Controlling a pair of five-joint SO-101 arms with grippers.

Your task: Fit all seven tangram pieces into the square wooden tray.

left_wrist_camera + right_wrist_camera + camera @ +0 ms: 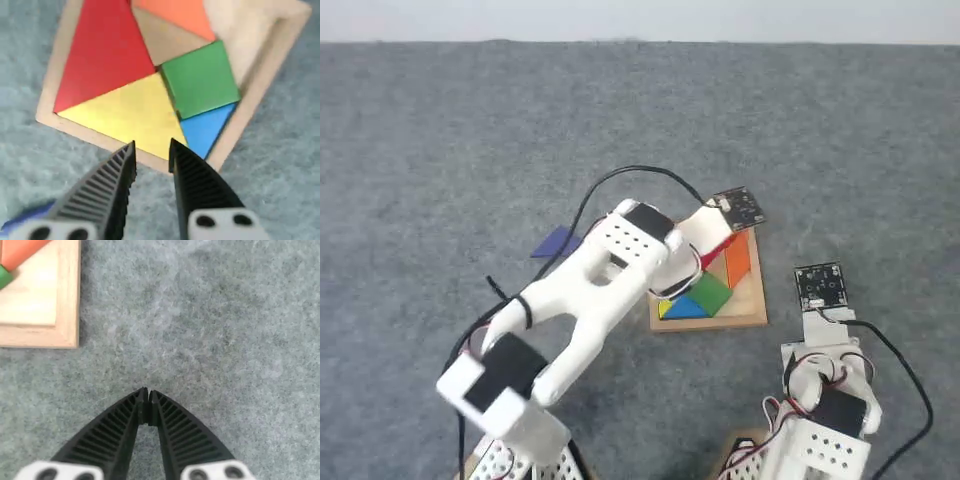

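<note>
Left tool (152,146) slightly parted; right tool (148,393) closed.

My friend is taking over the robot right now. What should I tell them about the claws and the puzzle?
Left claw: slightly open, empty, over the wooden tray edge by the yellow triangle.
Right claw: shut, empty, over the carpet beside the tray.
Done: red triangle, yellow triangle, green square, blue triangle, tan triangle and orange piece lie in the tray.
Left: one bare gap shows in the tray. A dark blue piece lies on the carpet, apart from the tray; probably fetch it next.
</note>
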